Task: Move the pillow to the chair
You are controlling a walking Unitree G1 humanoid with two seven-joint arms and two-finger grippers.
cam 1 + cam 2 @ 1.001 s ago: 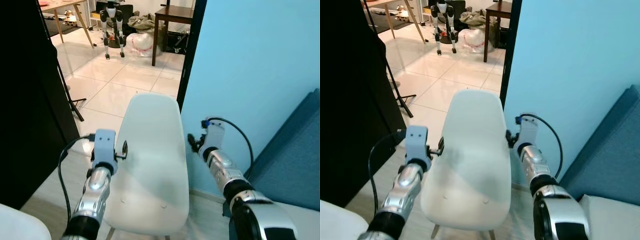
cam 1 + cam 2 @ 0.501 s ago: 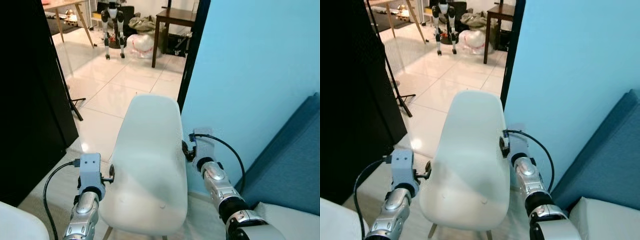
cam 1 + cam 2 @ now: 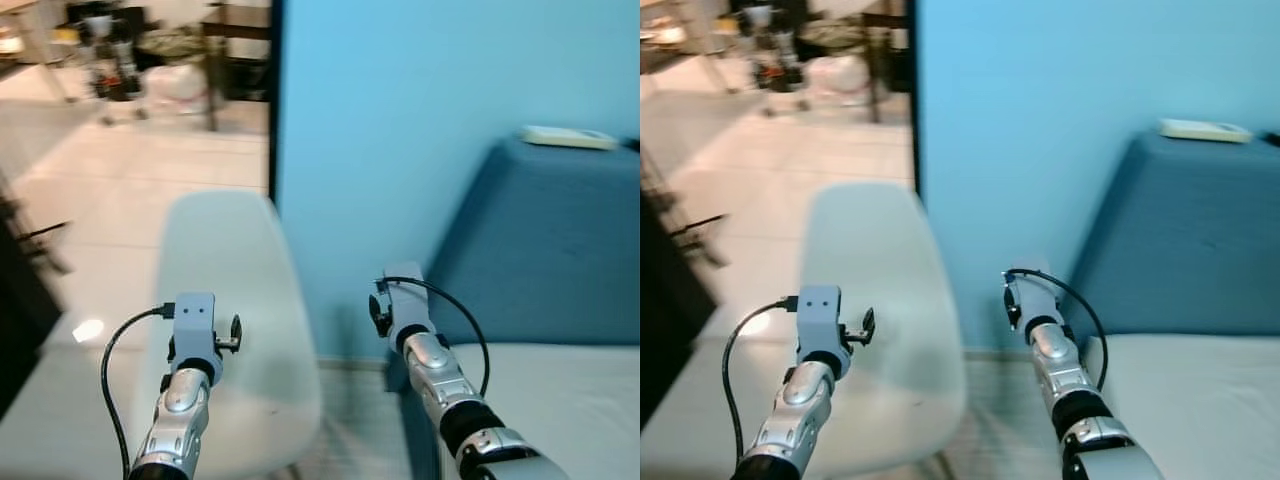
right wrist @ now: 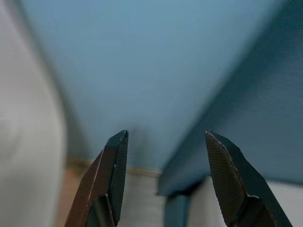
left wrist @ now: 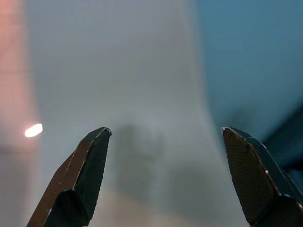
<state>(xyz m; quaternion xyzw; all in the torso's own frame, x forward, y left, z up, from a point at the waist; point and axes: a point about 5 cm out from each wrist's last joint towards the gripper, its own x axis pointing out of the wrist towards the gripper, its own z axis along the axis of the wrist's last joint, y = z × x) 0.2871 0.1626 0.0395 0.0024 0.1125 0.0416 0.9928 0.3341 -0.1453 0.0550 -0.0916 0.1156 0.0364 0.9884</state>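
Blurred all over: white plastic chair (image 3: 230, 300) at lower left, smooth shell, back upright, long axis running away from the robot, on pale tiled floor (image 3: 120, 160) just beside a light-blue wall (image 3: 400, 120). Low at the right, against a dark-blue headboard (image 3: 550, 230), a bed's flat white mattress (image 3: 560, 400), partly cut off. Held out in front, left gripper (image 5: 164, 131) over the chair seat and right gripper (image 4: 165, 135) toward the wall's foot, both spread wide and gripping nothing.

Both silver arms reach forward, left pincer (image 5: 165, 179) and right pincer (image 4: 163, 182) each spread wide, holding nothing.
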